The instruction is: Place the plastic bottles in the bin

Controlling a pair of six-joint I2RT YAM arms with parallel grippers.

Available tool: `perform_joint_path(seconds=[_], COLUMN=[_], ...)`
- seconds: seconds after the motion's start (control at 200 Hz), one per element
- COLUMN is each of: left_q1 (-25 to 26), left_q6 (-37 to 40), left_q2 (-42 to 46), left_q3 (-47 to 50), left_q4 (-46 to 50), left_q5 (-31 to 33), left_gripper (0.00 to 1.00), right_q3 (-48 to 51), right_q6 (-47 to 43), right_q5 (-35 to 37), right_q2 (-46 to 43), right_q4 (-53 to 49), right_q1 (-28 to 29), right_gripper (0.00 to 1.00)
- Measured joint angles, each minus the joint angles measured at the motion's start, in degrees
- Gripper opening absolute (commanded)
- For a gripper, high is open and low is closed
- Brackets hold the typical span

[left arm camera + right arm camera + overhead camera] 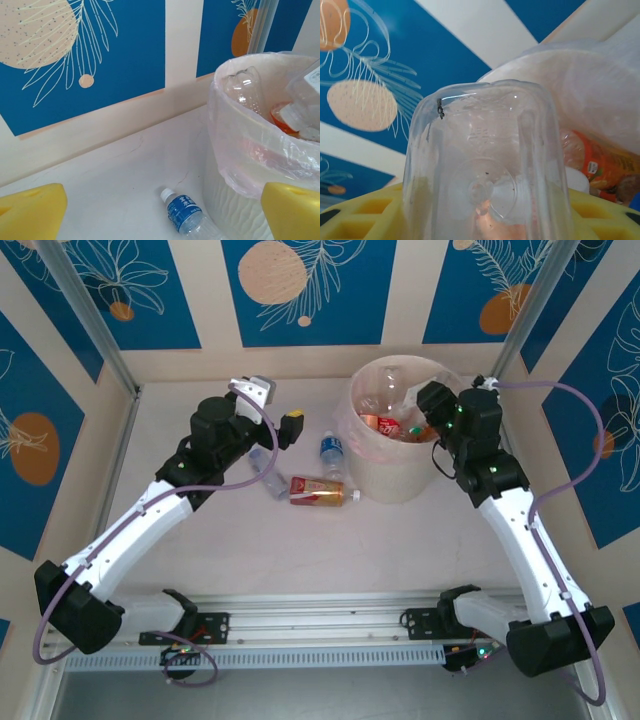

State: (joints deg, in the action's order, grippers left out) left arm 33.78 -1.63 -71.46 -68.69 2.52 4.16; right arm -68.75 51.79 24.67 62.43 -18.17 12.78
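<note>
Pinching a light, slick, crushable bottle (485, 150) by its body, right claw (432, 400) hovered at bin's (390, 485) 2 o'clock rim; left claw (278, 408) gaped wide.

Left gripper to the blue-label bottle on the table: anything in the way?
Nothing visible between the open left gripper and the blue-label bottle. The bin stands close beside the bottle, so clearance on that side looks tight.

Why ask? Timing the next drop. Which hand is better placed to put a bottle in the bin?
The right hand grips a bottle over the bin; the left hand is open, empty.
</note>
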Motion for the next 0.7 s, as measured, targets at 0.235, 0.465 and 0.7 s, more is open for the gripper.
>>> perform_joint_path(seconds=[0.235,0.465,0.7], left_q1=[0.0,-0.2,-0.2], left_q6=[-0.6,-1.5,-1.7], left_q2=[0.0,0.0,-0.7], left_q3=[0.0,0.0,0.0], left_q4=[0.1,0.1,0.3], left_q5=[0.7,0.8,0.9], left_gripper=[1.0,1.0,1.0], right_q3=[-1.0,-6.3,-8.5], right_q6=[2.4,0.9,-2.3], right_q5=[-1.3,-2.1,-1.2], right_q2=[3.8,8.7,9.0], right_q4=[-1.2,-5.5,-8.2], right_q1=[-3.4,-4.0,-3.3], right_gripper=[0.52,0.72,0.81])
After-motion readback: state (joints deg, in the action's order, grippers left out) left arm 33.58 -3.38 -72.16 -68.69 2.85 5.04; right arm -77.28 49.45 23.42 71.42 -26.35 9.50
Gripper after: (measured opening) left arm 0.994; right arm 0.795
